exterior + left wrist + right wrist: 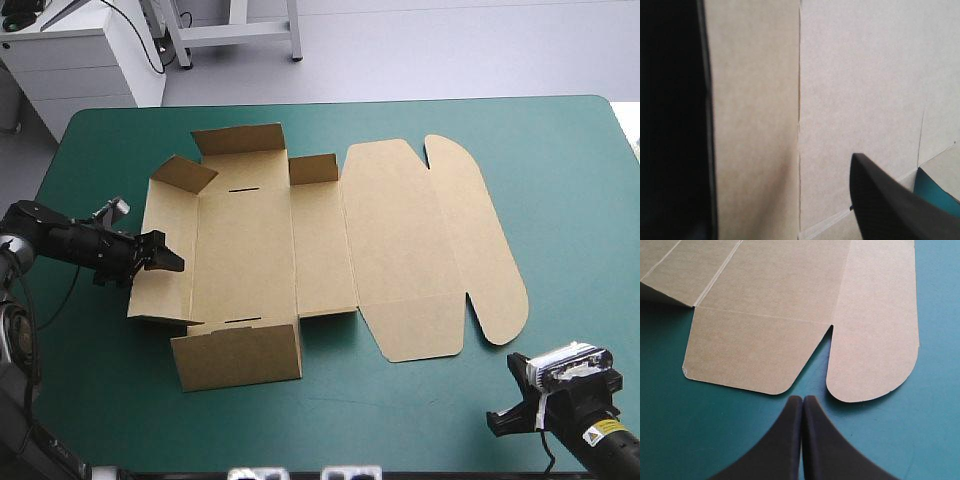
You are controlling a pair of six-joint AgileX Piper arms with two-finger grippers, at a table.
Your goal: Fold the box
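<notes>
The brown box [390, 240] lies as a cut sheet in the middle of the teal-green table [560, 160]. Its left wall [172, 205] and the end flaps at the far [240, 140] and near [238, 355] sides stand raised, while the lid with two rounded flaps lies flat on the right. My left gripper [168, 260] is at the left wall, open; in the left wrist view the board [860, 75] fills the space between the spread fingers [890, 205]. My right gripper [802, 399] is shut, just short of the lid's rounded flaps [875, 340], near the table's front right corner [500, 420].
A white cabinet [80, 60] and a metal frame stand beyond the table's far left corner. Bare cover lies along the front edge [380, 420] and the right side.
</notes>
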